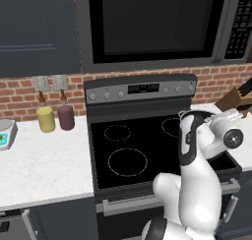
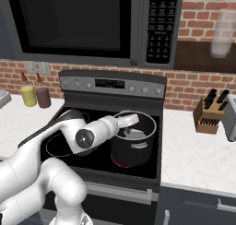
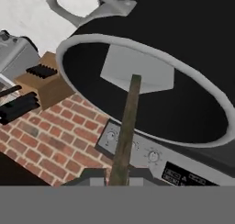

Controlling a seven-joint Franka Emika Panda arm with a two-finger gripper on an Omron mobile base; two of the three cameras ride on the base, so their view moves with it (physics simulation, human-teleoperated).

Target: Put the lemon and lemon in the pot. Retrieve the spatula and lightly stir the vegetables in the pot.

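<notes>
Right base view, from the left: two jars stand on the desk, then the stove, where the arm reaches over the pot on the front right burner; a knife block sits further right. In the hand view the jaws pinch the spatula by its dark handle, and its grey blade lies down inside the pot. I cannot make out the lemons in the pot, so they may be hidden under the blade or in the dark. Stirring looks to be the step in hand: sweep the blade slowly along the bottom, well inside the rim, without levering on the wall. The oven display and microwave keypad are too blurred to read.
</notes>
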